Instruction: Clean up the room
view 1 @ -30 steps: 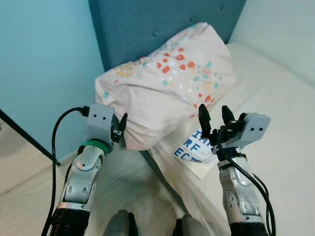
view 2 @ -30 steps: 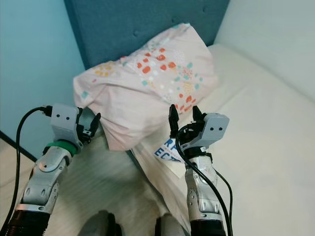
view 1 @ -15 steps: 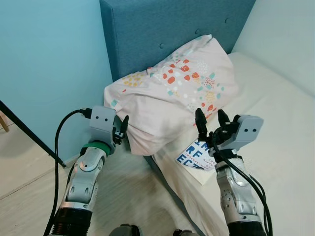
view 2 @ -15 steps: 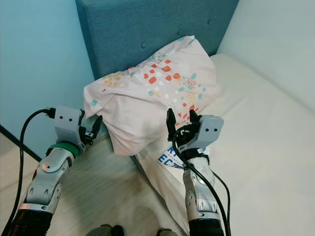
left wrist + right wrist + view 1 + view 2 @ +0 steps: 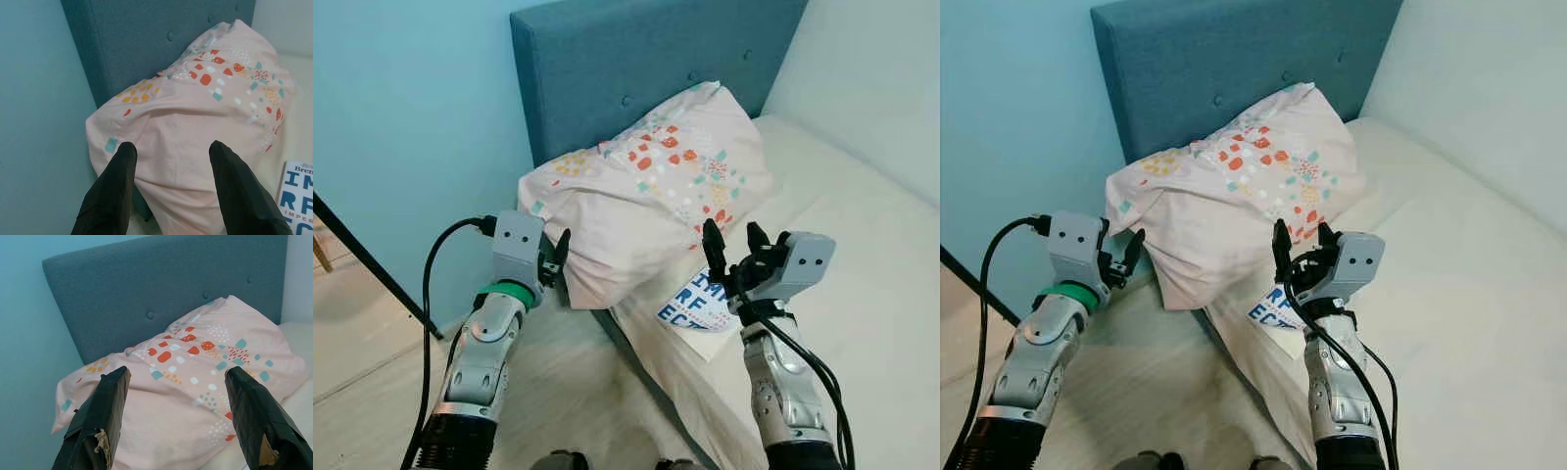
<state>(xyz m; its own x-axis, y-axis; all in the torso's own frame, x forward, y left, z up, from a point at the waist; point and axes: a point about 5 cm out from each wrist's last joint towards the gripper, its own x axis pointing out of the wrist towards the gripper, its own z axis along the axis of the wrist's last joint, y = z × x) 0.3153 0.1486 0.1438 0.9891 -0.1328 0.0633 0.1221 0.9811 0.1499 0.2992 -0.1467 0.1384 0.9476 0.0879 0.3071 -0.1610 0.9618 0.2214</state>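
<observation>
The black fingers [image 5: 257, 416] of the right gripper [image 5: 737, 251] are spread wide and hold nothing, their flat matte blades raised over the near edge of the bed with a book [image 5: 696, 303] just below them. The left gripper [image 5: 171, 152] is likewise parted, its two tapered fingers [image 5: 120, 176] set a moderate way apart and empty, hovering just beside the low corner of the pillow [image 5: 646, 196] that overhangs the mattress [image 5: 862, 255] edge. The pillow is plump and soft, in a pale pink cotton case creased into loose folds and speckled with small red, orange, teal and white squares; it leans against the headboard [image 5: 636, 69] at about twelve o'clock from the grippers. The headboard is a flat rectangular panel upholstered in teal woven fabric with buttoned tufts. The book lies flat on the off-white sheet at about five o'clock from the pillow, just clear of it, with a glossy white cover and large blue block letters. A smooth light-blue wall [image 5: 401, 117] stands at nine o'clock, and pale wood-grain floor [image 5: 372, 362] lies below it.
</observation>
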